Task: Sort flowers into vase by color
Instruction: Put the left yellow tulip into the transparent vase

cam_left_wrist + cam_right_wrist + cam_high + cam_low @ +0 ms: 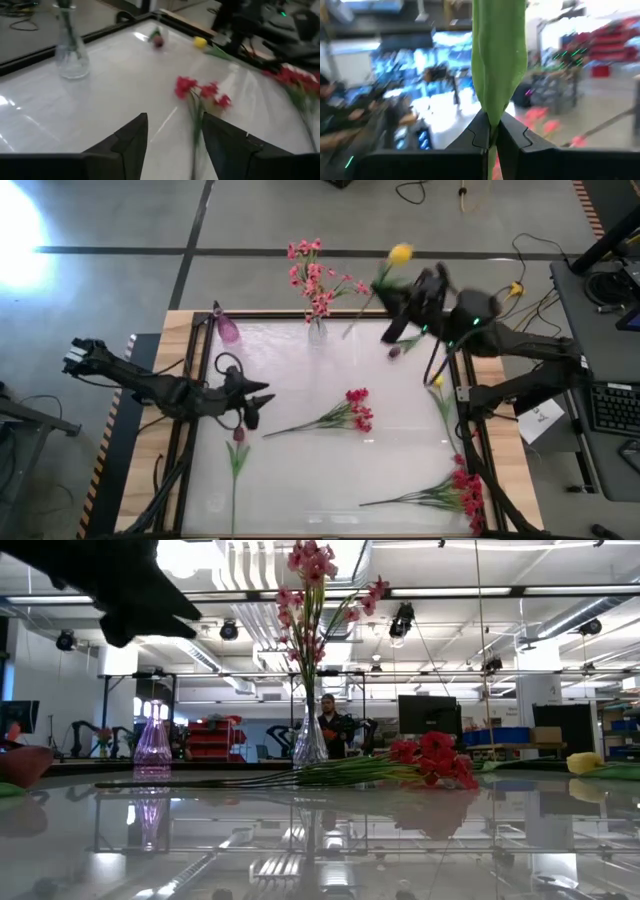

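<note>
— Two vases are standing at the far edge of the surface (300, 390), yes?
— Yes. The clear vase (317, 330) is holding a pink spray (315, 275); the purple vase (228, 329) is holding nothing.
— And lying flat?
— Two red sprays (350, 412), two dark-red buds (238, 436), one yellow bud (438, 381).
— The arms?
— The right gripper (400, 305) is raised, pinching a yellow flower (399, 254) by the stem. The left gripper (258, 402) is hovering low with its fingers apart, holding nothing.

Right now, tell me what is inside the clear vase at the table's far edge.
The clear vase holds a spray of pink flowers on green stems. Nothing else shows inside; its bottom is unclear.
</note>
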Available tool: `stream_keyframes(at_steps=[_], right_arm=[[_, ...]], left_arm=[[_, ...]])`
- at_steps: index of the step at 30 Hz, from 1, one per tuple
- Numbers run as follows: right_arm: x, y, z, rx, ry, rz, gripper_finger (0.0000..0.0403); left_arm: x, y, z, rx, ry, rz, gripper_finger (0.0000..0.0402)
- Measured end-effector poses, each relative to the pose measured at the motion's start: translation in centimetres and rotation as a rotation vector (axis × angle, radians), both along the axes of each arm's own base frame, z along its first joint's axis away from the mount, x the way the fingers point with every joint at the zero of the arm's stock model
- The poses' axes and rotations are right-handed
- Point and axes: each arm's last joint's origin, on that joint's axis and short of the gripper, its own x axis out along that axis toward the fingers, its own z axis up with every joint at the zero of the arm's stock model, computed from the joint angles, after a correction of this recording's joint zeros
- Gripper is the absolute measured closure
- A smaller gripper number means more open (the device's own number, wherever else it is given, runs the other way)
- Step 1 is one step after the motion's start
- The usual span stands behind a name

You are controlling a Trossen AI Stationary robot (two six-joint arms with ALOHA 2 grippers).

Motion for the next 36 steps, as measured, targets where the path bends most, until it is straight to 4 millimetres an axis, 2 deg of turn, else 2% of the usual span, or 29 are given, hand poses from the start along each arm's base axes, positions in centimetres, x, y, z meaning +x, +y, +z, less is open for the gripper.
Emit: stream_keyframes(at_steps=[4,8,13,16,19,27,29,36], right_arm=[[-0.7,-3.4,1.4,-0.050,-0.073,-0.094,0.0393],[-0.1,-7.9,1.2,-0.072,-0.051,-0.163,0.0393],[-0.4,-13.3,1.7,-0.067,-0.064,-0.177,0.0394],[0.2,-16.5,0.6,-0.030,-0.058,-0.091,0.0394],[1.8,-18.8,-1.8,0.000,0.004,-0.069,0.0393],[5.1,-21.1,-5.7,0.054,0.052,0.065,0.0392],[5.6,-21.2,-6.7,0.080,0.078,0.075,0.0392],[6.8,-20.2,-8.5,0.078,0.088,0.156,0.0391]], left_arm=[[1.0,1.8,-0.6,-0.030,-0.027,0.071,0.0217],[1.7,3.6,-1.1,-0.008,0.013,0.148,0.0211],[3.0,4.9,-1.1,0.036,0.031,0.129,0.0202],[3.9,5.2,-1.6,0.048,0.057,0.136,0.0188],[4.7,5.3,-2.3,0.034,0.072,0.157,0.0171],[6.1,5.5,-3.0,0.015,0.110,0.187,0.0150],[6.3,5.6,-2.9,0.013,0.119,0.196,0.0151],[6.4,6.2,-2.0,0.024,0.149,0.220,0.0154]])
